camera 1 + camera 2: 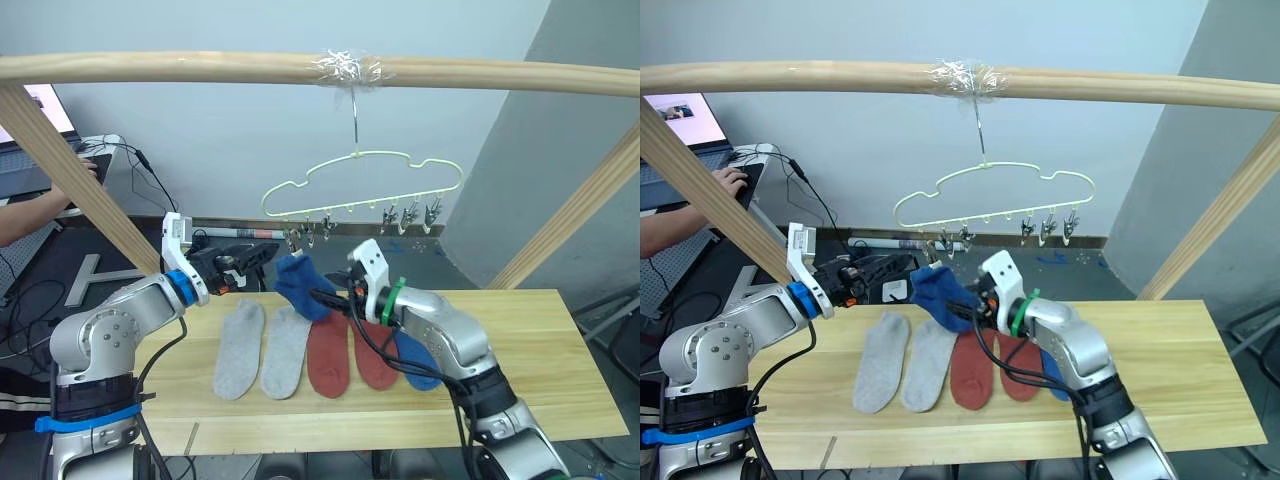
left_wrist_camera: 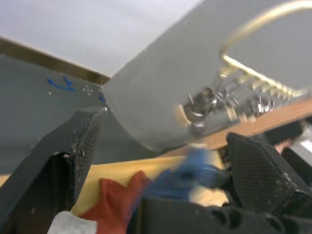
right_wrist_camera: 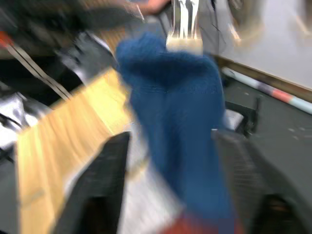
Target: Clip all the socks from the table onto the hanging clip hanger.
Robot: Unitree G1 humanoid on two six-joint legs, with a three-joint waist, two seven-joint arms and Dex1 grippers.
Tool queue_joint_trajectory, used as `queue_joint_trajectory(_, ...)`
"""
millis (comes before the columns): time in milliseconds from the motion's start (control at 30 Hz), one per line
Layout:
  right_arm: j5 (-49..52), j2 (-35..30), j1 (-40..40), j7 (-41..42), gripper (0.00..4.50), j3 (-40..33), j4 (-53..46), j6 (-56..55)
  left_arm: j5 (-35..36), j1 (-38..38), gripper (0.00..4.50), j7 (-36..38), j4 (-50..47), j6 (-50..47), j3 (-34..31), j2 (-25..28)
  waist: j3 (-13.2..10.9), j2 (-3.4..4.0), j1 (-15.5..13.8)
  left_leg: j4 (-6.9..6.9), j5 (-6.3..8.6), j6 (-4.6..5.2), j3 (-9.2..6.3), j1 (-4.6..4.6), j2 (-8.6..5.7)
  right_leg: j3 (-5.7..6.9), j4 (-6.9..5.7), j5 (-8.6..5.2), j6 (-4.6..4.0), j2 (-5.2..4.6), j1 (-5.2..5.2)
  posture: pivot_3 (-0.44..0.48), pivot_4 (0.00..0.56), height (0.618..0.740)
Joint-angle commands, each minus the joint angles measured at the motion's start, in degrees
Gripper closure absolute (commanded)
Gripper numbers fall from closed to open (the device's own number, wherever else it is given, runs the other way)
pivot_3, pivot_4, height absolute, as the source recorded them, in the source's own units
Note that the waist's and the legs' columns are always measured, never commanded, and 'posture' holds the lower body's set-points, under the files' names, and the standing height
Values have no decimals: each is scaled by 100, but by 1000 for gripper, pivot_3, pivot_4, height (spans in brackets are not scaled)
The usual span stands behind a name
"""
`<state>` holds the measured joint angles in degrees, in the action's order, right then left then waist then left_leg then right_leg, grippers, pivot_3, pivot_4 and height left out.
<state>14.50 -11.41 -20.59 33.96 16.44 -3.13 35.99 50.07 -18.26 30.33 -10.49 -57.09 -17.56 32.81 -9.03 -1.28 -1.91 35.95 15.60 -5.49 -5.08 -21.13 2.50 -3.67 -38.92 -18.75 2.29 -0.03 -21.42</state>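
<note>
Looking through the left eye view, we see the clip hanger (image 1: 362, 187) hanging by its hook from the wooden pole (image 1: 320, 70) above the table (image 1: 540, 350). One blue sock (image 1: 303, 285) hangs at the leftmost clip (image 1: 296, 238), its long axis running down and toward our right. The left gripper (image 1: 262, 252) sits just left of that clip; the right gripper (image 1: 338, 297) is just beside the sock's lower end. Two grey socks (image 1: 262, 350), two rust red socks (image 1: 350, 355) and a second blue sock (image 1: 415, 362) lie flat on the tabletop.

The right eye view shows the same layout.

From the left wrist view, the left fingers (image 2: 73, 156) stand apart, with the clip and sock top ahead, between them.

From the right wrist view, the right fingers (image 3: 105, 175) are spread, holding nothing; the sock hangs between them.

We judge the left arm nearer the clip, and the right nearer the sock body.
</note>
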Motion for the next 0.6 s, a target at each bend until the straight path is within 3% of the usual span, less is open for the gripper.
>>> queue_joint_trajectory(33, -34, -381, 451, 142, 268, -62, -654, -165, -66, 181, 0, 306, -677, 159, 284, 184, -6, 0, -1, 1, 1, 0, 2, -5, -1, -2, 0, 0, 0, -1, -6, 202, 140, 740)
queue_joint_trajectory(67, -13, -484, 595, 106, 28, -121, -852, -148, -137, 256, 0, 325, -848, 248, 381, 184, -13, 1, 3, 2, 1, 1, 1, -13, -1, -3, 0, 0, 0, -1, -12, 202, 140, 740)
queue_joint_trajectory(233, 386, -891, 1073, 64, 28, -575, -2175, 249, -1034, 569, 0, 146, -1564, 1225, 1196, -127, -23, 12, 33, 6, 1, 2, 0, -34, 8, -6, -14, 1, -1, 6, -38, 182, 143, 740)
queue_joint_trajectory(333, 603, -1080, 1218, -29, 0, -963, -2911, 426, -1923, 685, 558, -166, -1580, 2214, 1720, -558, -24, 12, 8, 11, 0, 2, 1, -35, 5, -6, -11, 1, 0, 6, -35, 161, 144, 740)
queue_joint_trajectory(533, 528, -1583, 1349, -207, 0, -1334, -3752, 511, -3240, 721, 2269, -573, -1172, 3493, 2622, -1262, -24, 10, 5, 16, 1, 4, 2, -42, -4, -8, -6, 3, 2, 2, -35, 129, 143, 740)
queue_joint_trajectory(600, 693, -1580, 1232, -305, 0, -1502, -3939, 640, -3497, 740, 2269, -703, -1091, 3710, 2811, -1486, -24, 10, 12, 17, 1, 6, 2, -44, -5, -8, -6, 3, 2, 2, -35, 117, 144, 740)
